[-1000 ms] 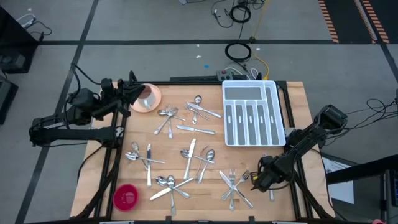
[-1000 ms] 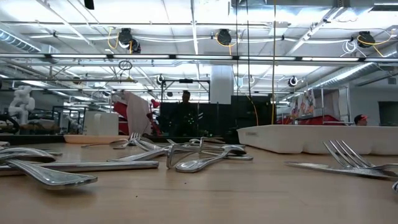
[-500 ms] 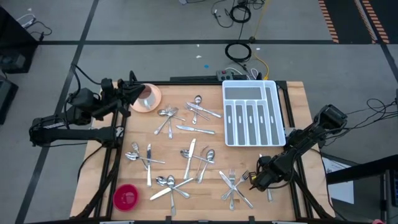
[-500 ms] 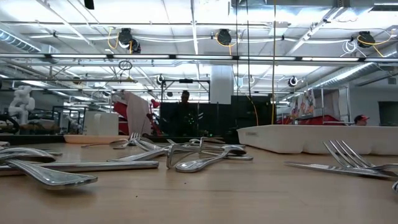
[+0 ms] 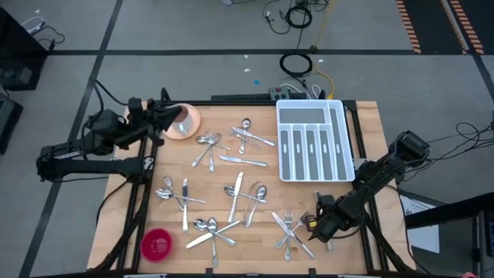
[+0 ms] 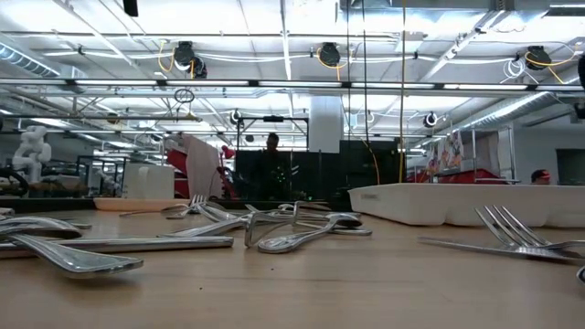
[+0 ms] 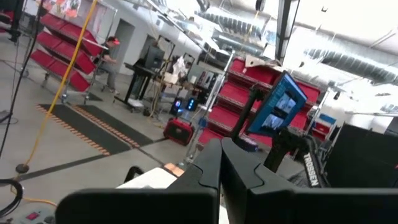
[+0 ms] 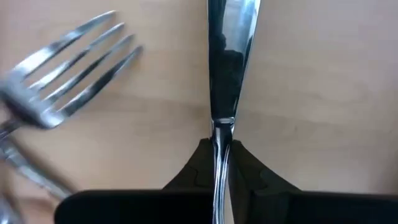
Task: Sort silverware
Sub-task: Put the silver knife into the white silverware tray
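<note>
Several pieces of silverware (image 5: 231, 189) lie flat and scattered over the wooden table, with a cluster of forks (image 5: 289, 228) at the near right. Just right of those forks my right gripper (image 5: 318, 228) points down, shut on one slim shiny piece (image 8: 229, 56). A fork (image 8: 68, 68) lies beside it. The piece it holds is a knife. My left gripper (image 7: 221, 168) is shut on nothing and waits raised at the far left, by the pale cup (image 5: 184, 121). My right gripper pinches the piece's narrow part (image 8: 221, 134) between its two fingers, coming from above and pointing down. The piece runs on past the fingertips and widens away from them. Whether its far end rests on the table I cannot tell.
The white compartmented tray (image 5: 309, 103) stands at the far right of the table. A red round object (image 5: 157, 244) sits at the near left corner. The pale cup rests on its saucer at the far left. Bare wood shows between the tray and the forks.
My right gripper has risen a little and drifted slightly toward the table's left, beside the fork cluster. The slim piece below it has shifted with it.
</note>
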